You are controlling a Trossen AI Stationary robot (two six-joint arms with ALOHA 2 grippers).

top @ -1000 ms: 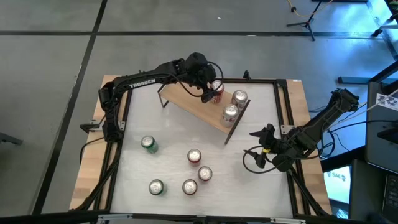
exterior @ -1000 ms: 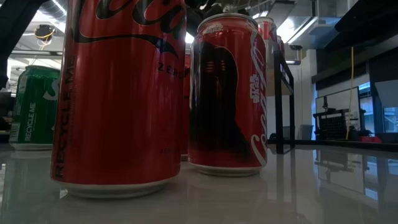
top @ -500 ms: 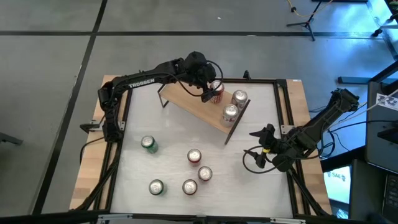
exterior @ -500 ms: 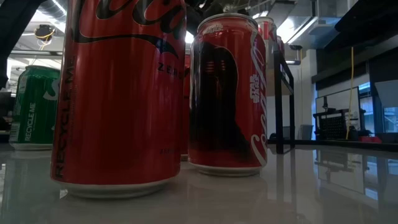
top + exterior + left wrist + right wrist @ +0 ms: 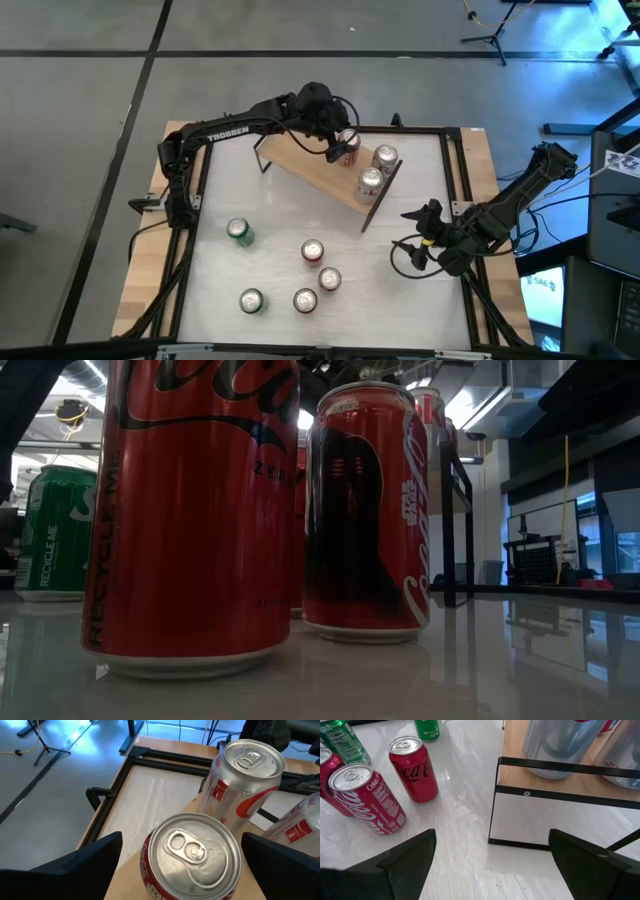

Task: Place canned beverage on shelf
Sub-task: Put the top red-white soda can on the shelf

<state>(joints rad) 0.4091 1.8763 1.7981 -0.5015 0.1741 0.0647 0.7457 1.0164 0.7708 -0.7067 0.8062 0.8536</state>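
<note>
The shelf [image 5: 315, 170], a light-wood board on black legs, stands slantwise at the table's far middle. A red can [image 5: 349, 141] stands upright on it, next to two silver cans [image 5: 385, 157] [image 5: 370, 182]. My left gripper [image 5: 341, 146] is open above the red can. In the left wrist view its fingers [image 5: 95, 862] stand on either side of the can's top [image 5: 192, 851], with a gap on at least one side. My right gripper [image 5: 413, 214] is open and empty above the table's right side, facing the shelf's end frame [image 5: 560, 805].
Several loose cans stand on the near half of the table: two green ones [image 5: 238, 232] and red ones [image 5: 312, 250] [image 5: 329, 279] [image 5: 305, 299] [image 5: 250, 300]. They fill the low view [image 5: 195, 510]. The left part of the shelf board is bare.
</note>
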